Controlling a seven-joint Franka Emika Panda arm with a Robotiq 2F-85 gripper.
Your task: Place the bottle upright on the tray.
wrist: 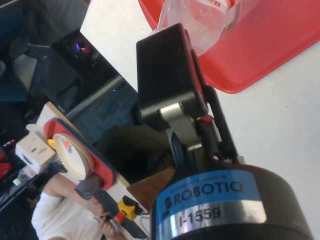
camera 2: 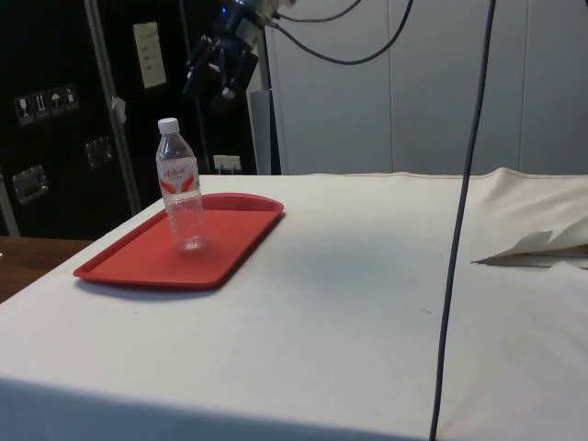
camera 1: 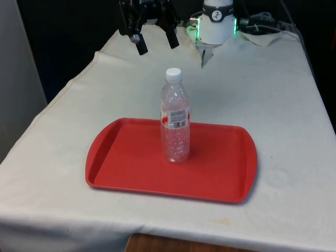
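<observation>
Up above the far side of the tray [camera 1: 220, 181] hangs the pincer [camera 1: 156, 44], its two black fingers [camera 1: 140, 46] spread wide with nothing between them, well clear of everything on the table. The bottle [camera 1: 175, 122] stands upright on the tray, roughly at its middle, white cap on top, and no part of the arm is touching it; from the side it looks steady, base flat on the red surface, the label with its red mark facing outward. The tray itself lies flat on the white cloth [camera 1: 273, 100], close to the near edge of the table. Beyond the table's edge past the tray, a person's hand [wrist: 107, 227] holds a dark tool with an orange band. As I judge it, the job is as good as done: the bottle is placed, standing, and let go of. All that seems left is for the arm to draw back without brushing the cap.
</observation>
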